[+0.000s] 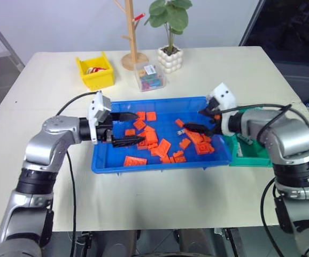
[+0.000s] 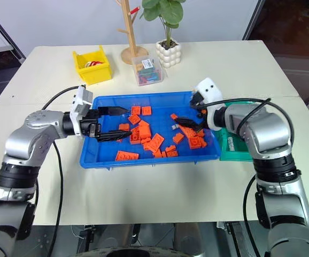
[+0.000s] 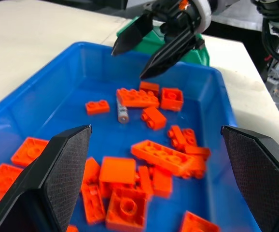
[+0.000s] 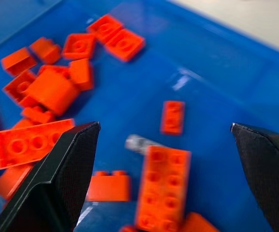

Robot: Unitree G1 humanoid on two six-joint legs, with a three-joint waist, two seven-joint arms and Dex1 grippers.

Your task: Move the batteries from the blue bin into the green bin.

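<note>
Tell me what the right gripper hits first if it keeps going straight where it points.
Probably the battery lying among orange bricks in the blue bin; the open right gripper points right at it.

Grey battery (image 4: 138, 143) lies among orange bricks (image 4: 162, 186) on blue bin (image 4: 216, 72) floor

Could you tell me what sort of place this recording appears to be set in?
Probably an office or lab room set up for sorting trials: a pale table with a blue bin of orange bricks, a potted plant, and a small wooden stand.
</note>
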